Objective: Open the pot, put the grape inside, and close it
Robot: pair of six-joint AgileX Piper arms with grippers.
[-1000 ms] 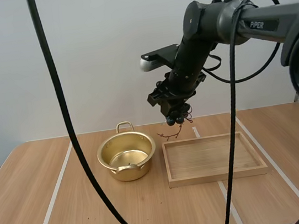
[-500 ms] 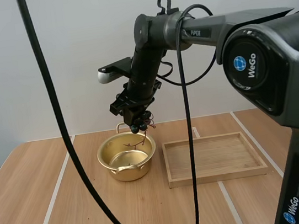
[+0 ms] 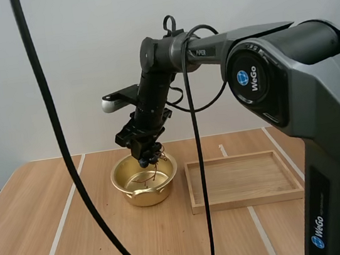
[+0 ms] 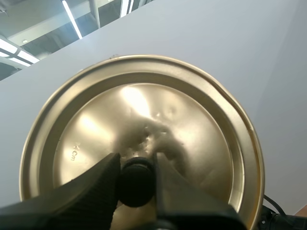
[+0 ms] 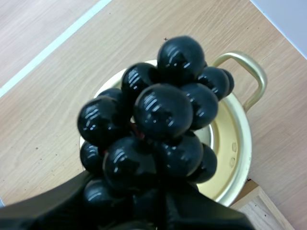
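While the left gripper (image 4: 135, 165) pinches the black knob (image 4: 136, 184) of the golden lid (image 4: 144, 120) between its two fingers, the lid's round, shiny face is turned toward that gripper, with a plain grey wall behind it.

On the left half of the wooden table (image 3: 78, 242), the golden pot (image 3: 144, 180) stands uncovered and upright, one loop handle at its far rim. The right arm reaches across from the right side, and the right gripper (image 3: 142, 149) hangs directly above the pot's mouth. Its fingers are clamped on a bunch of dark grapes (image 3: 151, 157). The bunch hangs at about the level of the far rim, and a thin bare stem trails down into the opening. From the right wrist, the glossy black grapes cluster over the pot's bright interior, the fingers gripping the bunch from its near side and the loop handle showing beyond it.

Just beside the pot on its right, with a narrow gap between them, a shallow wooden tray (image 3: 247, 200) lies flat on the table. White stripes (image 3: 58, 235) run along the tabletop on either side of the pot and tray.
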